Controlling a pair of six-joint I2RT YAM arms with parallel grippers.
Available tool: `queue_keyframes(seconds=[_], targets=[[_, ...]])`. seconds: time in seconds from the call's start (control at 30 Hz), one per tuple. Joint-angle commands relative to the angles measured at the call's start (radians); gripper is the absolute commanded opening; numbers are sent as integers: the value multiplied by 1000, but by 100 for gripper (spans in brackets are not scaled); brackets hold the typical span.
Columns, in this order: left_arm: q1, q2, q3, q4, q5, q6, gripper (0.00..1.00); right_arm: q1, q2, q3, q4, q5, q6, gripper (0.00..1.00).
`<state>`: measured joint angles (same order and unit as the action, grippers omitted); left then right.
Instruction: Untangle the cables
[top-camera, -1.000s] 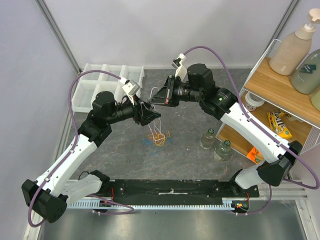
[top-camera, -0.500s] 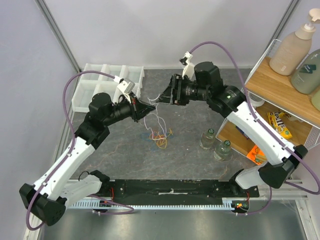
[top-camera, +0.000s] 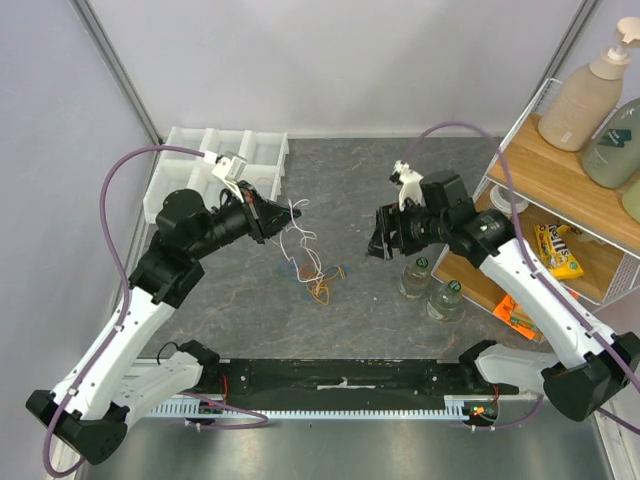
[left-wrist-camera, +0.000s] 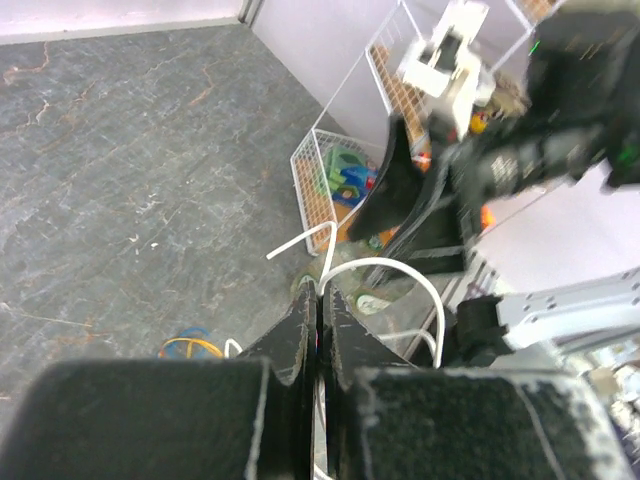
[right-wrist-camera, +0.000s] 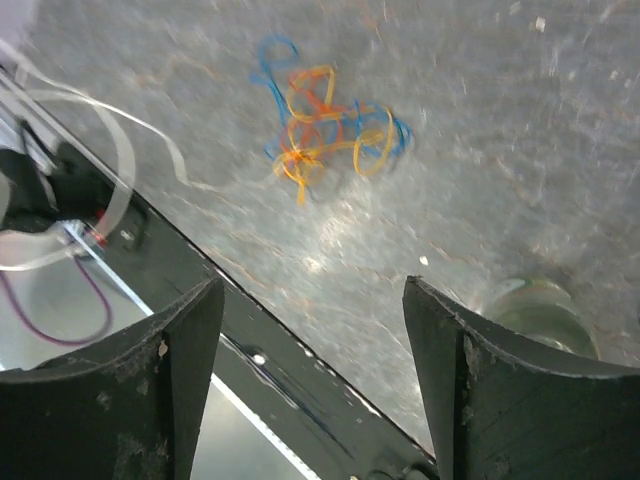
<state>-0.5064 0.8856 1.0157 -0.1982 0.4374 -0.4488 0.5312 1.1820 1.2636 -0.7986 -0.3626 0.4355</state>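
top external view: the cables (top-camera: 318, 282), a tangle of orange, yellow and blue loops, lie on the table (top-camera: 230, 300) between the two arms. a white cable (top-camera: 298, 232) hangs just beside them from the left gripper (top-camera: 275, 212), whose fingers are clamped together on it. the right gripper (top-camera: 378, 242) hangs well apart to the right, fingers spread wide.

We're seeing bright, even light with soft shadows, motion blur smearing the cables (right-wrist-camera: 325, 125) beyond the right jaws, and glare on the table (right-wrist-camera: 330, 235) between them.
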Motion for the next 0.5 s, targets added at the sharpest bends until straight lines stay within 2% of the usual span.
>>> queue_keyframes(seconds=[0.0,0.1,0.27,0.37,0.47], targets=[[2,12,138,-69,-83,-204,2,35,8,-151,106,10,-98,80],[3,35,217,-99,-69,-240,1,122,85,-185,176,94,-67,78],[3,65,337,-175,-106,-264,2,240,234,-202,336,62,-49,76],[3,79,365,-173,-115,-300,2,288,249,-292,529,62,-15,75],[3,88,379,-161,-114,-336,2,300,258,-377,717,100,43,69]])
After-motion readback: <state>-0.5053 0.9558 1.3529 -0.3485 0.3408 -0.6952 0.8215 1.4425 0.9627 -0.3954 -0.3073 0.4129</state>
